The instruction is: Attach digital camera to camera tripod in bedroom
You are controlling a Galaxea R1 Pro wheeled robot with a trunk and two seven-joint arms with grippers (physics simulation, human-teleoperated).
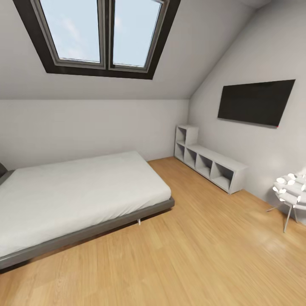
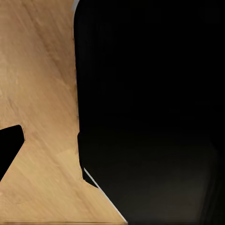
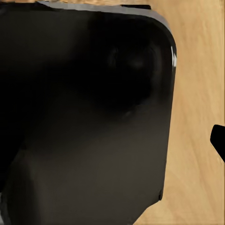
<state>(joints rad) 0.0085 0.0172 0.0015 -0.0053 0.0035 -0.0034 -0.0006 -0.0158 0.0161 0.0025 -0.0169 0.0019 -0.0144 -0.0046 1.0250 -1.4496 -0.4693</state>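
I am in the bedroom, with its light wood floor (image 1: 191, 255), a grey low bed (image 1: 76, 191) at the left and a skylight (image 1: 102, 34) in the sloped ceiling. The digital camera and the camera tripod are out of view. In the left wrist view a large black body (image 2: 150, 112) hangs over wood floor (image 2: 37, 93), and a dark tip (image 2: 10, 147) pokes in at the edge. The right wrist view has a similar black rounded body (image 3: 84, 117) above the floor (image 3: 197, 93), with a dark tip (image 3: 219, 140) at the edge.
A low grey cubby shelf (image 1: 208, 163) runs along the right wall under a black wall screen (image 1: 255, 102). A white ornamental piece on thin metal legs (image 1: 291, 191) stands at the far right. Open floor stretches between the bed and the shelf.
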